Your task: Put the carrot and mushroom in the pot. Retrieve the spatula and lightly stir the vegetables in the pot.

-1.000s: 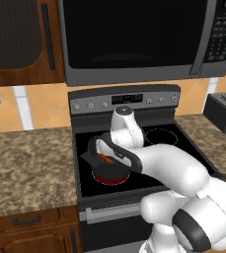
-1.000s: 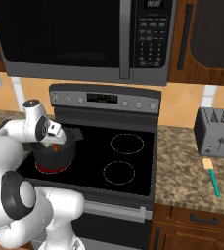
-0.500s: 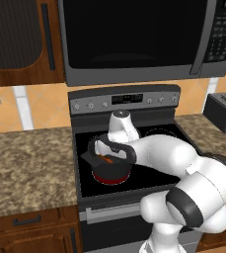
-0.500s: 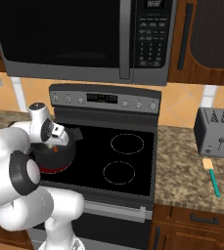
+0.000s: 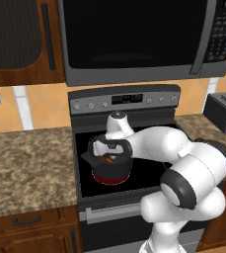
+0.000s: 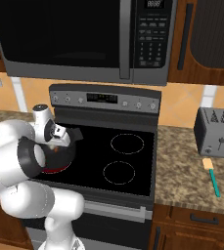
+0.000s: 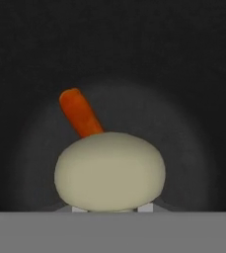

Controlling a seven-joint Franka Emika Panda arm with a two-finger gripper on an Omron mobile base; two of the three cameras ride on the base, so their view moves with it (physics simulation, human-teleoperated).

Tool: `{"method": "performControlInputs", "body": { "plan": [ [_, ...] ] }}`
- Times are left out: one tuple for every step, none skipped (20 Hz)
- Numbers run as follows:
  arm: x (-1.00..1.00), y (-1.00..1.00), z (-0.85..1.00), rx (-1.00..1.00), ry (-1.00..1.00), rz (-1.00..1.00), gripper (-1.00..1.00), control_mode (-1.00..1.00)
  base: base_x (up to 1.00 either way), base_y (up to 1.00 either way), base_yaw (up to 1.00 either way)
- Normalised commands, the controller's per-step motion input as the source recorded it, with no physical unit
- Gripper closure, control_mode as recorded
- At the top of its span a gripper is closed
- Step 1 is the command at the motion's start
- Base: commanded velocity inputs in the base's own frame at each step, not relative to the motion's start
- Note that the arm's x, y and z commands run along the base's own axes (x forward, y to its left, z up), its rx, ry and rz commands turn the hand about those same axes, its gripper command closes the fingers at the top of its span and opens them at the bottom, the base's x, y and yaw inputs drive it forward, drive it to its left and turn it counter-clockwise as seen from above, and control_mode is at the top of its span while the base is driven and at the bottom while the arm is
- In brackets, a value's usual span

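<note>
Left base view: the stove [image 5: 134, 123] sits between 2 stretches of bench [image 5: 25, 163], and the pot [image 5: 112, 165] stands on the near-left burner. The arm reaches over it with the pincer [image 5: 108, 153] lowered into the pot's mouth. In the hand view the mushroom [image 7: 109, 172] sits at the pincer's tips, which are well apart; its cap hides most of them. Beyond it the carrot [image 7: 80, 112] lies on the dark pot floor. The mushroom looks light, soft and bruisable, so a gentle hold across the cap suits it. The spatula [image 6: 212, 177] lies on the right bench near the toaster [image 6: 216, 132], well apart from the pot. It looks stiff and light, best taken mid-handle on the teal part.
</note>
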Motion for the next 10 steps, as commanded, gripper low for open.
{"method": "performControlInputs", "body": {
  "plan": [
    [0.14, 0.0, -0.15, 0.0, 0.0, 0.0, 1.0, -1.0, 0.0, 0.0, 0.0],
    [0.14, 0.0, -0.16, 0.0, 0.0, 0.0, 1.0, -1.0, 0.0, 0.0, 0.0],
    [0.14, 0.01, -0.19, 0.0, 0.0, 0.0, 1.0, -1.0, 0.0, 0.0, 0.0],
    [0.14, 0.0, -0.19, 0.0, 0.0, 0.0, 1.0, -1.0, 0.0, 0.0, 0.0],
    [0.14, 0.0, -0.22, 0.0, 0.0, 0.0, 1.0, -1.0, 0.0, 0.0, 0.0],
    [0.09, 0.04, -0.22, 0.0, 0.0, 0.0, 1.0, -1.0, 0.0, 0.0, 0.0],
    [0.07, 0.11, -0.26, 0.0, 0.02, 0.0, 1.0, -1.0, 0.0, 0.0, 0.0],
    [0.04, 0.14, -0.26, 0.0, 0.0, 0.0, -1.0, -1.0, 0.0, 0.0, 0.0],
    [0.04, 0.11, -0.24, 0.0, 0.0, 0.0, -1.0, -1.0, 0.0, 0.0, 0.0],
    [0.06, 0.04, -0.21, 0.0, 0.0, 0.0, -1.0, -1.0, 0.0, 0.0, 0.0]
  ]
}}
